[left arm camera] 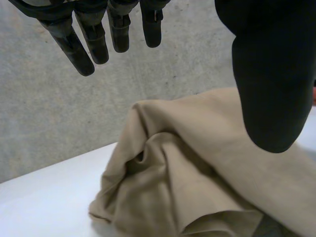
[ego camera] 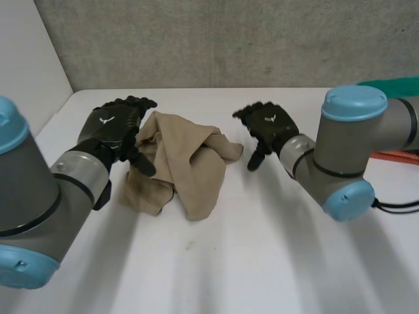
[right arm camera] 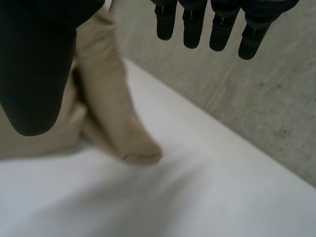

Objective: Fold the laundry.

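Note:
A crumpled beige cloth point(ego camera: 180, 163) lies in a heap on the white table point(ego camera: 262, 261), between the two arms. My left hand point(ego camera: 112, 131) hovers at the cloth's left edge, fingers straight and holding nothing. In the left wrist view its fingers point(left arm camera: 94, 39) and thumb point(left arm camera: 271, 89) stand apart above the bunched cloth point(left arm camera: 197, 182). My right hand point(ego camera: 268, 131) is open just right of the cloth, clear of it. Seen from the right wrist, its fingers point(right arm camera: 217, 24) and thumb point(right arm camera: 34, 74) are spread, with a fold of the cloth point(right arm camera: 113, 118) beside the thumb.
A grey concrete wall point(ego camera: 229, 39) runs behind the table. A green object point(ego camera: 393, 85) and an orange one point(ego camera: 396, 156) sit at the far right, behind my right arm. Bare table stretches in front of the cloth.

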